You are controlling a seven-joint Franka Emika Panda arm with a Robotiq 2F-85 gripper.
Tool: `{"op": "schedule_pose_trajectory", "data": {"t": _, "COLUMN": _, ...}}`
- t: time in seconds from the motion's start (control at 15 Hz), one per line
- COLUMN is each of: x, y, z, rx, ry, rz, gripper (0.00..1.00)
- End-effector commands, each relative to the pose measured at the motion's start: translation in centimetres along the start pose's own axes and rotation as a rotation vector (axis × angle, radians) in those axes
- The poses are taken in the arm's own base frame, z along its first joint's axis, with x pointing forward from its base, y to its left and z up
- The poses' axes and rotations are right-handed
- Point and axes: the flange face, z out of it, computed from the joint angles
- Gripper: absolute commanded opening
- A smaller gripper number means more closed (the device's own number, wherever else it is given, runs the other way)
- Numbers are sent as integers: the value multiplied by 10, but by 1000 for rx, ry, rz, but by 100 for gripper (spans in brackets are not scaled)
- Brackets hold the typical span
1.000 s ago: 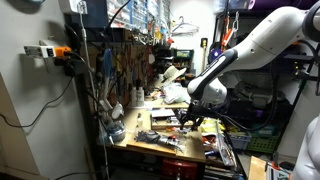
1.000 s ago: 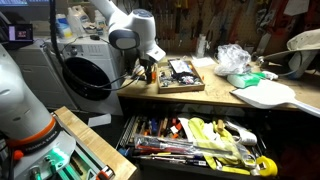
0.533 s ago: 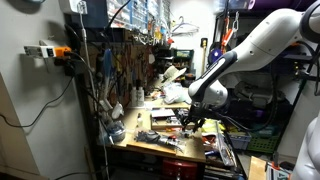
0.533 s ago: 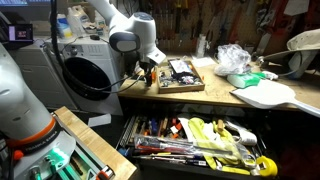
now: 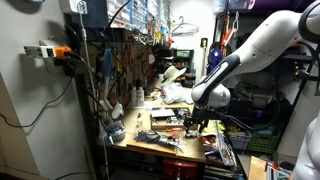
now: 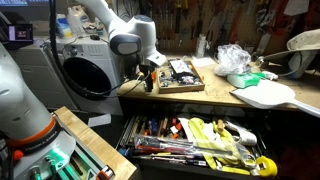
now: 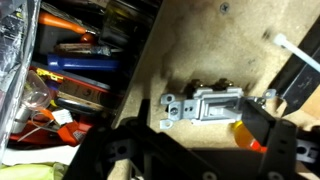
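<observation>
1. hovering over the metal switch (image 7: 205, 104), gripper (image 7: 200, 140) jaws apart, nothing held.
2. it lies flat by the bench (image 7: 190, 40) edge, tool drawer (image 7: 75, 65) below.
3. likely lining up; a grasp needs a straight descent astride it.

Black two-finger pincer (image 7: 198, 132): matte black fingers (image 7: 118, 152) all over. Small metal switch body (image 7: 205, 103): dull silver-grey, brighter glints on its screws. Small plastic piece (image 7: 245, 132) beside it: amber-yellow with a red end. Pressed-wood tabletop (image 7: 200, 45): tan with a fine darker speckle. Thin plastic tie (image 7: 288, 48): white. Long tool handle (image 7: 85, 62): blue. Plier grips (image 7: 75, 45): red-orange. Loose tool handles (image 6: 215, 133) in an exterior view: mostly red and orange, some blue. Robot arm (image 6: 105, 15): white shells, grey joint cap. Crumpled plastic bag (image 6: 235, 58): clear to whitish. Flat object (image 6: 255, 76) by it: light green. Wall plug (image 5: 62, 52): orange, next to a white power strip (image 5: 40, 48).
</observation>
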Motion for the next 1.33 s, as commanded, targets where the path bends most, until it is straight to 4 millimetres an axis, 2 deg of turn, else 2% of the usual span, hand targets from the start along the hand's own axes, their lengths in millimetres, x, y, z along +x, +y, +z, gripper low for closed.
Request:
{"op": "schedule_pose_trajectory", "data": {"t": 0.0, "x": -4, "y": 3, "z": -2, "rx": -15, "ry": 5, "rz": -4, "gripper": 100}}
{"op": "schedule_pose_trajectory", "data": {"t": 0.33, "x": -4, "y": 2, "z": -3, "rx": -18, "ry": 8, "rz": -14, "gripper": 100}}
{"op": "schedule_pose_trajectory", "data": {"t": 0.4, "x": -4, "y": 3, "z": -3, "rx": -18, "ry": 10, "rz": -13, "gripper": 92}}
{"op": "schedule_pose_trajectory", "data": {"t": 0.47, "x": -4, "y": 3, "z": -3, "rx": -17, "ry": 10, "rz": -14, "gripper": 74}}
{"op": "schedule_pose_trajectory", "data": {"t": 0.73, "x": -3, "y": 1, "z": -6, "rx": -14, "ry": 18, "rz": -14, "gripper": 45}}
{"op": "schedule_pose_trajectory", "data": {"t": 1.13, "x": -3, "y": -2, "z": -8, "rx": -17, "ry": 21, "rz": -22, "gripper": 45}}
{"op": "schedule_pose_trajectory", "data": {"t": 1.2, "x": -3, "y": -2, "z": -9, "rx": -16, "ry": 19, "rz": -25, "gripper": 88}}
{"op": "schedule_pose_trajectory", "data": {"t": 1.27, "x": -3, "y": -3, "z": -9, "rx": -15, "ry": 20, "rz": -28, "gripper": 95}}
